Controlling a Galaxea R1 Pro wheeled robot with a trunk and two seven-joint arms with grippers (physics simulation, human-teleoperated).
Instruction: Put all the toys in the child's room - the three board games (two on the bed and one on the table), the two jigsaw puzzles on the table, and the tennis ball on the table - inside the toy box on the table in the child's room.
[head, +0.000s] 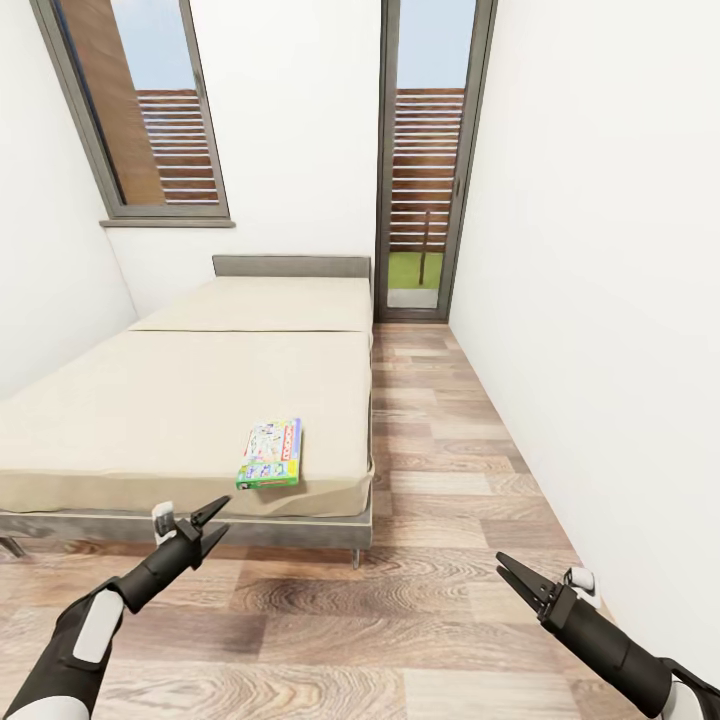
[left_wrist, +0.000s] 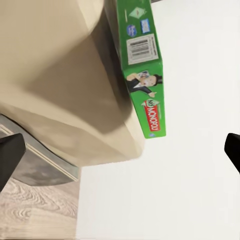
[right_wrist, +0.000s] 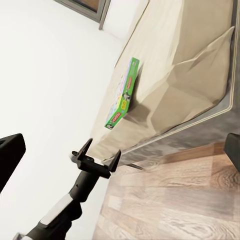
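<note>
green-edged board game (head: 271, 454) lies flat on beige bed (head: 150, 400).

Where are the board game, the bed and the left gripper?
board game (head: 270, 455): head view, middle of its printed lid.
bed (head: 150, 400): head view, bare beige mattress top.
left gripper (head: 213, 527): head view, midway between its fingertips, jaws apart.

"MONOPOLY" on the red strip of the green board game (left_wrist: 145, 65) edge.
</note>
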